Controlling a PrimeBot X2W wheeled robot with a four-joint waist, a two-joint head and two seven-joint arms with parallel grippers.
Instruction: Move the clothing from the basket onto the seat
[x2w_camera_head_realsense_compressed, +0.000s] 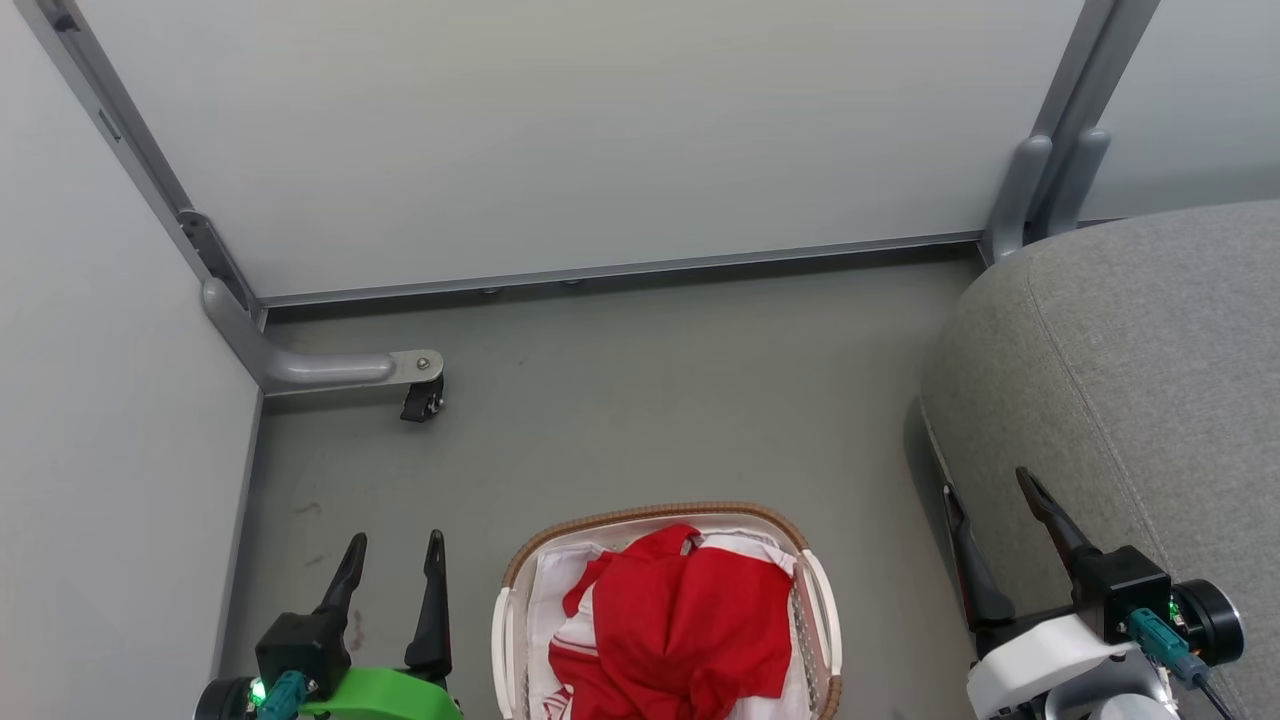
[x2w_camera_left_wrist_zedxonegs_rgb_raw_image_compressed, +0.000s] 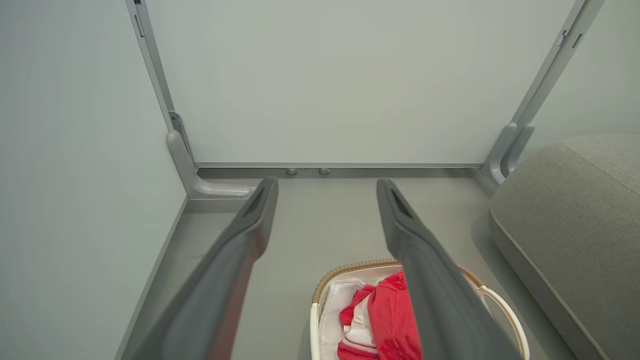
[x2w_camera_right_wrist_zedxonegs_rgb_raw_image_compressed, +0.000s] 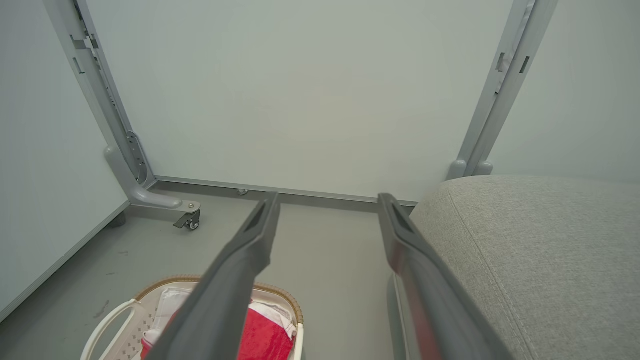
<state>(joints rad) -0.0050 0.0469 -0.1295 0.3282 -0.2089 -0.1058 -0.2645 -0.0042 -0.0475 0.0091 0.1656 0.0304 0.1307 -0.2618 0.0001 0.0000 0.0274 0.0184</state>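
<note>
The red clothing (x2w_camera_head_realsense_compressed: 680, 620) lies heaped in the white basket (x2w_camera_head_realsense_compressed: 660, 516) with a brown woven rim, on the floor at the bottom centre of the head view. The clothing (x2w_camera_left_wrist_zedxonegs_rgb_raw_image_compressed: 387, 320) and basket (x2w_camera_left_wrist_zedxonegs_rgb_raw_image_compressed: 345, 270) also sit low in the left wrist view, and the clothing (x2w_camera_right_wrist_zedxonegs_rgb_raw_image_compressed: 265, 337) and basket (x2w_camera_right_wrist_zedxonegs_rgb_raw_image_compressed: 150, 290) sit low in the right wrist view. The grey seat (x2w_camera_head_realsense_compressed: 1150, 380) rises at the right. My left gripper (x2w_camera_head_realsense_compressed: 395, 545) hangs open to the left of the basket, empty. My right gripper (x2w_camera_head_realsense_compressed: 990, 495) stands open at the seat's left edge, empty.
Pale partition panels (x2w_camera_head_realsense_compressed: 560, 130) close off the back and left. A grey panel foot with a caster (x2w_camera_head_realsense_compressed: 420, 400) juts onto the floor at the left. Bare grey floor (x2w_camera_head_realsense_compressed: 660, 400) lies between the basket and the back panel.
</note>
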